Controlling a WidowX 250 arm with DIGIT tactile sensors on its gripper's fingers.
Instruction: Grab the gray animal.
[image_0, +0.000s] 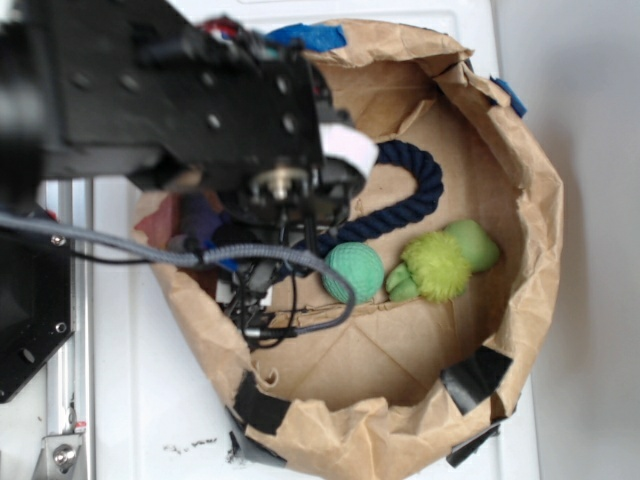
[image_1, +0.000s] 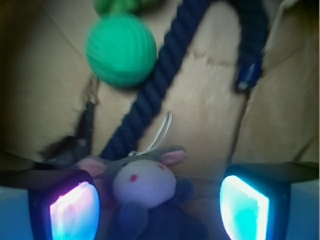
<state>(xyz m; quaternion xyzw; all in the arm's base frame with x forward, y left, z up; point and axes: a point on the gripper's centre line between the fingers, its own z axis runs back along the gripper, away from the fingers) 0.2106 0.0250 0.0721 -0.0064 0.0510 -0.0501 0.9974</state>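
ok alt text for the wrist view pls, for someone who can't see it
A small gray plush mouse toy with a whitish face and pink-lined ears lies between the open gripper's two glowing finger pads, on brown paper. Behind it a dark blue braided rope runs diagonally past a round teal-green ribbed ball.

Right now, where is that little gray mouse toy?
In the wrist view, the gray animal sits bottom centre between the open gripper's two fingers, just below the dark blue rope. The arm hides it in the exterior view.

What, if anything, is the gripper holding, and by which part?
Nothing is held yet. The gripper is open, its jaws on either side of the gray animal with clear gaps.
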